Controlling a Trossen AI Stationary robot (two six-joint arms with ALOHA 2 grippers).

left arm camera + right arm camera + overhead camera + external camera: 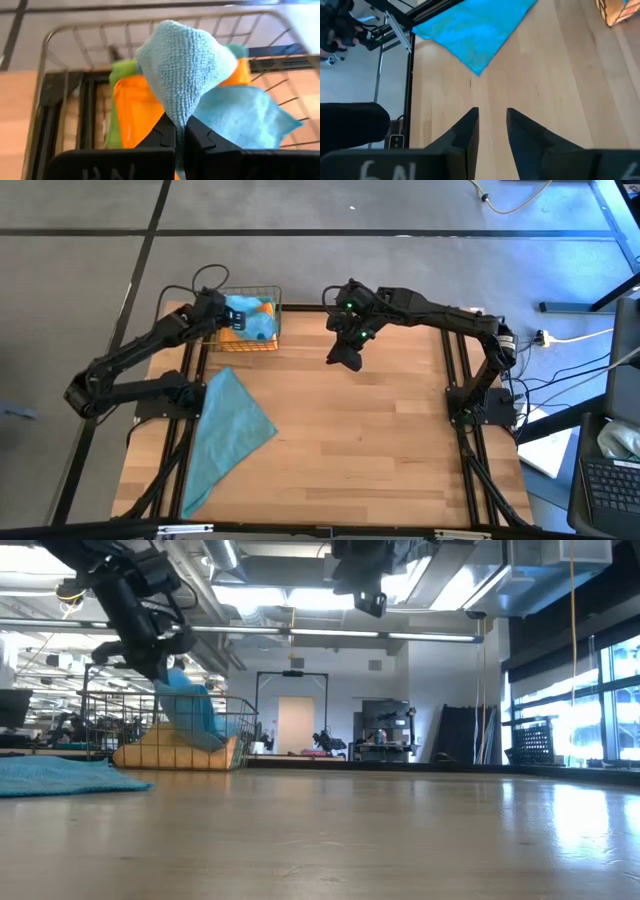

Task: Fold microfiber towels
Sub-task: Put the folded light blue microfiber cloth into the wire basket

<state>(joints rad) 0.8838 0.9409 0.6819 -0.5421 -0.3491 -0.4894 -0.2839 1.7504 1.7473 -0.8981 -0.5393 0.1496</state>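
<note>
Where the wire basket (262,320) stands at the table's (360,440) far edge, toward the far left corner, the left gripper (180,131) reaches into it with its fingers pressed together on a fold of a light blue towel (186,75). That pinched cloth rises in a peak above the basket's contents. Beneath it lies an orange towel (137,112), with a strip of lime green towel (122,72) showing along one side of it, and more light blue cloth spread beside the orange one. From table height the blue cloth hangs from the gripper above the basket rim, the orange one heaped low inside the wires.

Outside the basket, a teal towel (228,432) lies flat and unfolded at the table's left edge, one part overhanging the edge onto the frame.

Hovering over the far middle of the table, well apart from the basket, the right gripper (492,122) has its fingers a little apart with only bare wood between them.
</note>
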